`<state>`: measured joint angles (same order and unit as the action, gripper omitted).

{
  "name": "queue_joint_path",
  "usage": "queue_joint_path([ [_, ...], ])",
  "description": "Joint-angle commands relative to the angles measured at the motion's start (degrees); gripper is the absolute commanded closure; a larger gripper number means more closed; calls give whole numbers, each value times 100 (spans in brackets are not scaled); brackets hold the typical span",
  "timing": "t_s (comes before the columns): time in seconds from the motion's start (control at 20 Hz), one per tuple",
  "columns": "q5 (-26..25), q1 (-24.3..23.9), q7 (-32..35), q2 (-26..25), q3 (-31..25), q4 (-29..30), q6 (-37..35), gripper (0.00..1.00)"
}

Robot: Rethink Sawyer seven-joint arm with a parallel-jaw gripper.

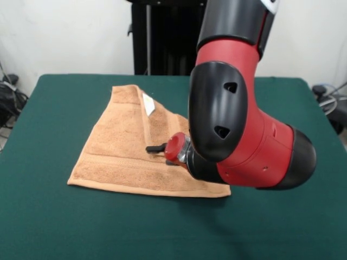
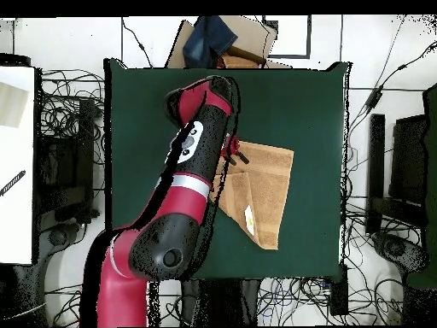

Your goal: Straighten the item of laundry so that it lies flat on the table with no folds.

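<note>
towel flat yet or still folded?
Still folded. The towel shows a triangular outline with a diagonal fold edge and the white tag on top; the arm hides part.

Overhead view. Large rectangular table covered in dark green cloth (image 2: 307,102) fills the middle of the picture. 1 small tan terry-cloth towel (image 2: 266,184) lies on it, right of centre, not flat: its left side is folded over on a diagonal, so the outline tapers to a point toward the bottom. Small white tag (image 2: 249,218) shows on the lower part. Red and black robot arm (image 2: 183,196) rises from bottom left and reaches across the table; it covers the towel's left edge. Gripper (image 2: 235,154) sits at the towel's upper-left corner; finger state not readable. Brown cardboard box (image 2: 247,43) stands beyond the table's top edge. Tangled cables lie on the floor around.
</note>
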<state>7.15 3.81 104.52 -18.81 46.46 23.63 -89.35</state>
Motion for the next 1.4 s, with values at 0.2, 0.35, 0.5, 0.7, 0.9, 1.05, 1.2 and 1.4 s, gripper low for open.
queue_joint_path([
  [0.2,-139,58,284,-242,-756,706,259,0],
  [0.35,-163,57,313,-249,-769,709,277,0],
  [0.5,-163,55,352,-279,-818,720,327,0],
  [0.7,-172,61,354,-261,-817,736,329,0],
  [0.9,-155,18,364,-335,-793,609,294,0],
  [1.05,-162,-12,343,-363,-757,534,250,0],
  [1.2,-155,-37,324,-412,-738,445,217,0],
  [1.4,-151,-19,341,-397,-746,470,225,0],
])
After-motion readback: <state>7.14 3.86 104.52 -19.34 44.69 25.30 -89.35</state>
